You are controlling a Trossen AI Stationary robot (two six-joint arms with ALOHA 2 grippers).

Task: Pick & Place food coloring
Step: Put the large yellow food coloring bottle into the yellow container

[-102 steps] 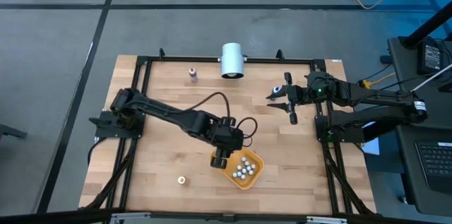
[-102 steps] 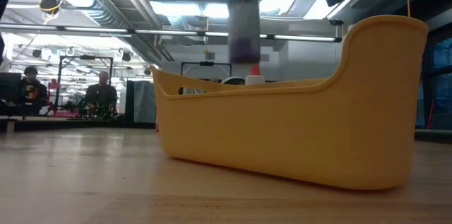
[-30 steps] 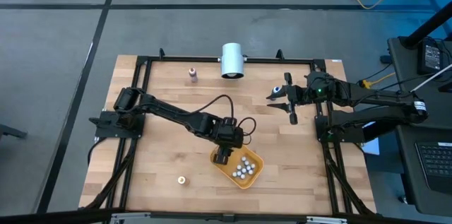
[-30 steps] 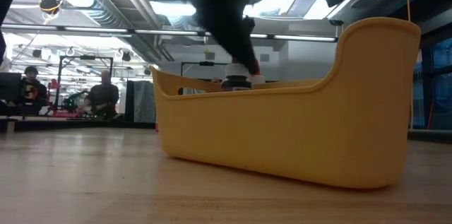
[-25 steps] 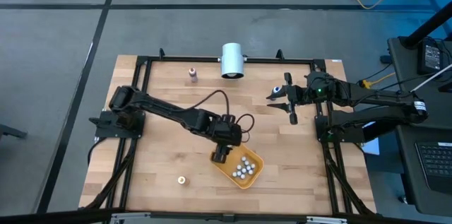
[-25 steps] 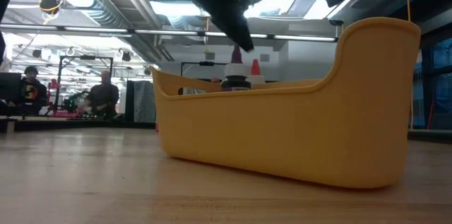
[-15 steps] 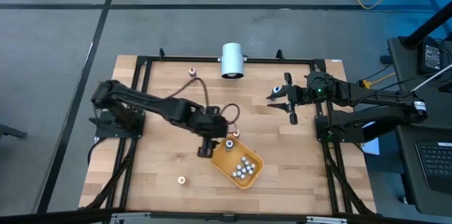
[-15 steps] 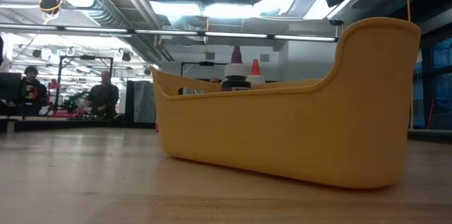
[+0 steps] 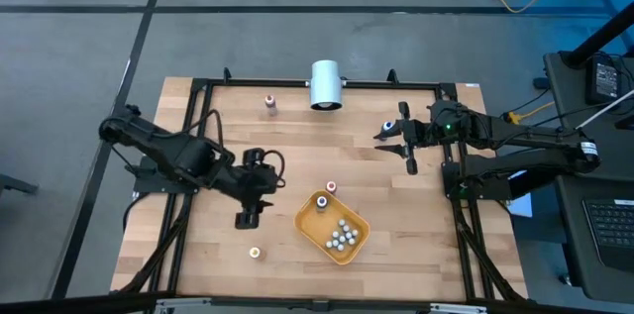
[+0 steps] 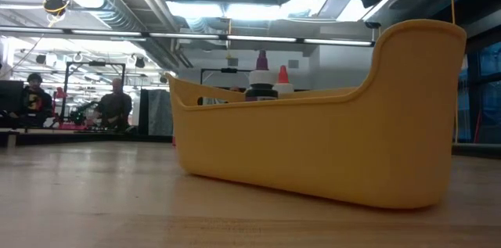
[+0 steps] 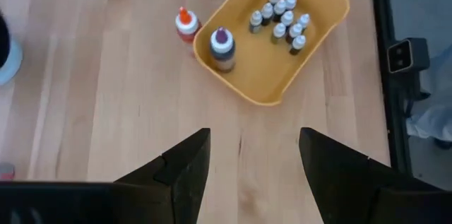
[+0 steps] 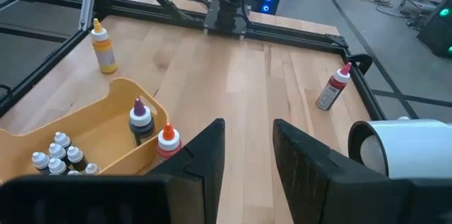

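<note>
With the purple-capped food coloring bottle (image 9: 322,201) now being left standing in the orange tray (image 9: 354,242), the left gripper (image 9: 247,217) is being pulled away released toward 9 o'clock over the bench (image 9: 228,146), while the right gripper (image 9: 399,136) is being kept idle, part-closed and holding nothing, at 2 o'clock.

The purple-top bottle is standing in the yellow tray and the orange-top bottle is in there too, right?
Not quite. The purple-top bottle does stand in the yellow tray, but the orange-top bottle stands outside it on the table, right beside the tray's wall. The left wrist view shows this.
</note>
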